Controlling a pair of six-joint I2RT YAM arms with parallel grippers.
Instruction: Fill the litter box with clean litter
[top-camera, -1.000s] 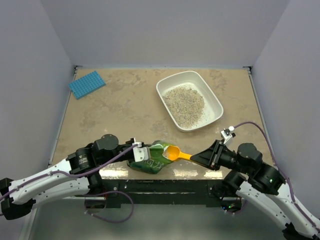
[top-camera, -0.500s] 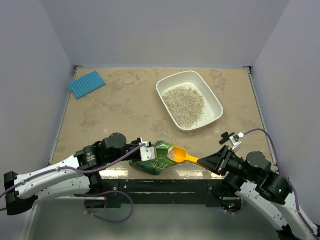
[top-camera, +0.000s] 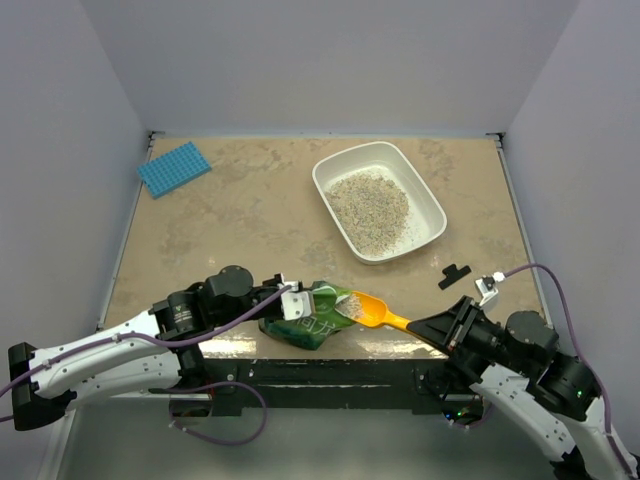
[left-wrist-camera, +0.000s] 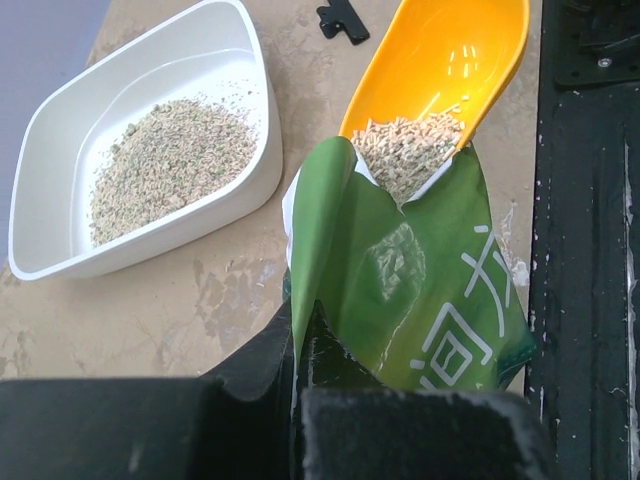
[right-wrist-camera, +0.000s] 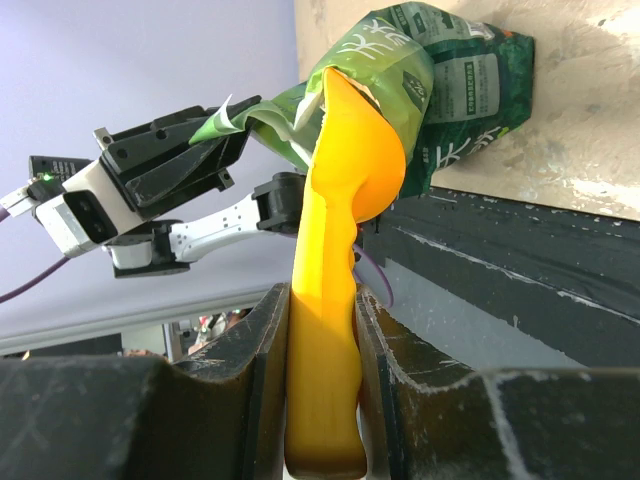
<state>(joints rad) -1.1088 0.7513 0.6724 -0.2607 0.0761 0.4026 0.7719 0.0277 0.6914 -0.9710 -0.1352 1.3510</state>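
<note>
The bench (top-camera: 230, 220) is a beige, marbled surface with both arms reaching over its near edge. The white litter box (top-camera: 428, 222) sits right of centre towards the far side, at an angle to the bench edges, with its raised rim showing bare white in the left wrist view (left-wrist-camera: 190, 60). A green pouch (top-camera: 312, 318) lies at the near edge, just left of centre, its mouth turned towards the right. The left tool (top-camera: 295, 300) is pressed together on the pouch's upper edge, holding the mouth up. A blue mat (top-camera: 173, 168) lies flat in the far left corner, well apart from everything else. The orange-yellow scoop (top-camera: 372, 312) has its bowl at the pouch mouth and its handle running right into the right tool (top-camera: 440, 325), which pinches that handle between both fingers (right-wrist-camera: 265, 330). The clean litter (top-camera: 370, 208) forms a loose pale heap across the floor of the litter box, and a small mound of the same granules sits at the front of the scoop bowl (left-wrist-camera: 408, 150). A small black clip (top-camera: 454, 274) lies on the bench near the box's near right corner.
</note>
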